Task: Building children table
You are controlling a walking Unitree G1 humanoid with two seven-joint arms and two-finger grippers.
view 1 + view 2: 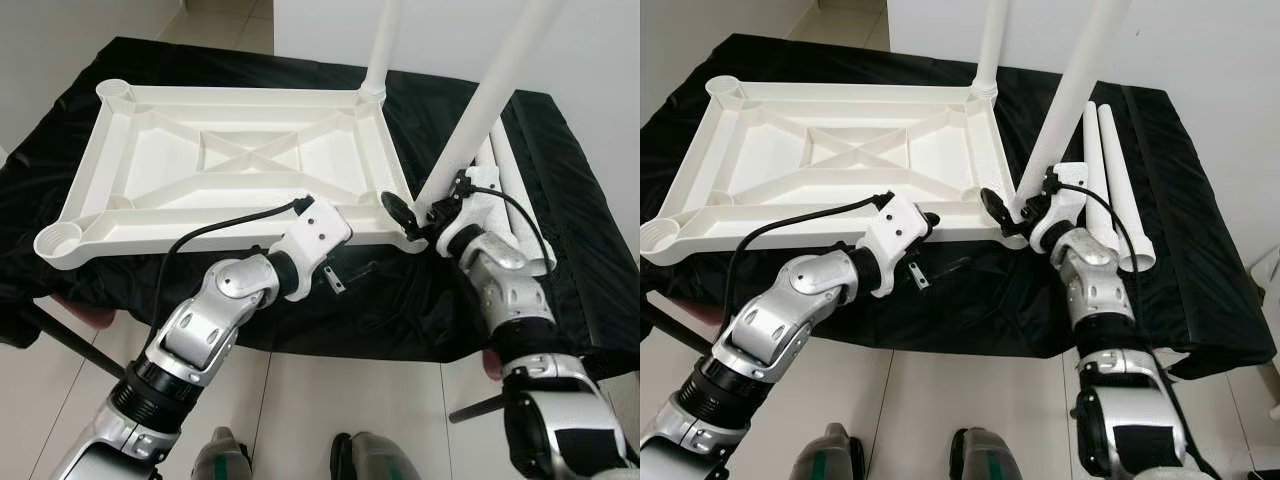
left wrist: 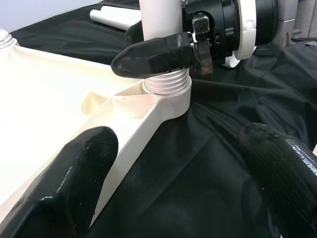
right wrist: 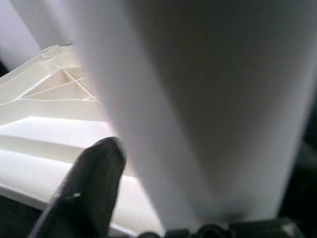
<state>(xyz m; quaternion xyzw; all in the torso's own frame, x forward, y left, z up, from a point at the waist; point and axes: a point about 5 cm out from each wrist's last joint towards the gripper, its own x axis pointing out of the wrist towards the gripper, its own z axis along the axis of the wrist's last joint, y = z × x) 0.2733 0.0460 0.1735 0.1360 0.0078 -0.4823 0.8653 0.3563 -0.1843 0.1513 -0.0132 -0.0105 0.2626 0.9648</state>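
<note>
Right tool (image 1: 418, 212) clamping leg (image 1: 480, 110), corner socket (image 2: 166, 94)

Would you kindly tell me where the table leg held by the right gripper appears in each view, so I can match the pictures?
Left eye view: held leg slants from the top edge down to the tabletop's near right corner.
Right eye view: same leg, right of centre, beside the standing leg.
Left wrist view: its threaded base at the corner socket, top centre.
Right wrist view: blurred white column.
Shared landmark: the white tabletop.
</note>
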